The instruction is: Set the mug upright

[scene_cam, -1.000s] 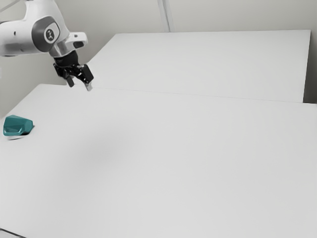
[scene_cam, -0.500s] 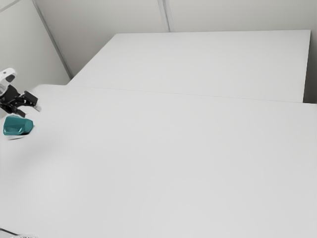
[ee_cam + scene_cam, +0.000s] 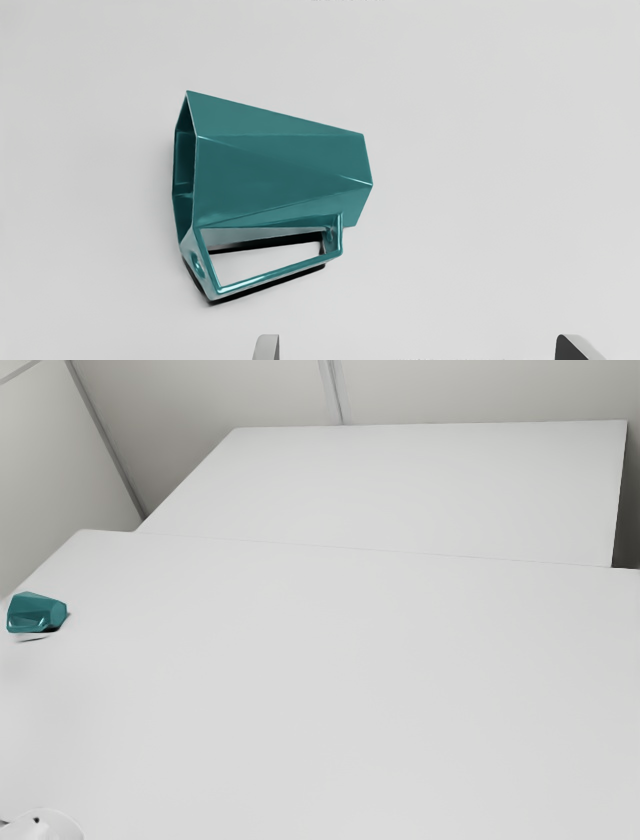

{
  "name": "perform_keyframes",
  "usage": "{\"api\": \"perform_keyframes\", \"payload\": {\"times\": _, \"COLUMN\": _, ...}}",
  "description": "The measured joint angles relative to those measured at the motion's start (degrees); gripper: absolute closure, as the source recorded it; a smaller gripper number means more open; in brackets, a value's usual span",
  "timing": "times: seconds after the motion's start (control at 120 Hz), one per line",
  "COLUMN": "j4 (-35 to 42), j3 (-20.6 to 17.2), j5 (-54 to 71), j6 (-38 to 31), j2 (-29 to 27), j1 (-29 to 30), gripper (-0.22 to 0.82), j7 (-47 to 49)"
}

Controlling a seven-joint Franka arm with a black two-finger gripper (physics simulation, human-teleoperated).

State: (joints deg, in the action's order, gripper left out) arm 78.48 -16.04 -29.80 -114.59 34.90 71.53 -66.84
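Teal and faceted, the mug [image 3: 280,175] lies tipped on its side on the white desk [image 3: 350,690], close to the edge of the exterior view's left, its open mouth [image 3: 184,162] facing sideways and its body tapering toward the narrower base end [image 3: 364,175]. Its angular handle [image 3: 280,272] juts out on the side nearer the pincer [image 3: 420,347], whose two fingertips stand spread wide from each other, both apart from the mug.
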Motion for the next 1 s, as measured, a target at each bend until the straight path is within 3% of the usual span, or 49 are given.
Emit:
{"api": "perform_keyframes", "payload": {"times": 0.458, "j4": -9.62, "j3": -0.26, "j5": -1.36, "j6": 5.22, "j2": 12.06, "j1": 3.75, "gripper": 0.00, "j7": -23.53}}
{"api": "perform_keyframes", "payload": {"times": 1.0, "j4": -12.60, "j3": -1.28, "j5": -16.30, "j6": -1.99, "j2": 18.31, "j1": 2.96, "gripper": 0.00, "j7": -36.24}}
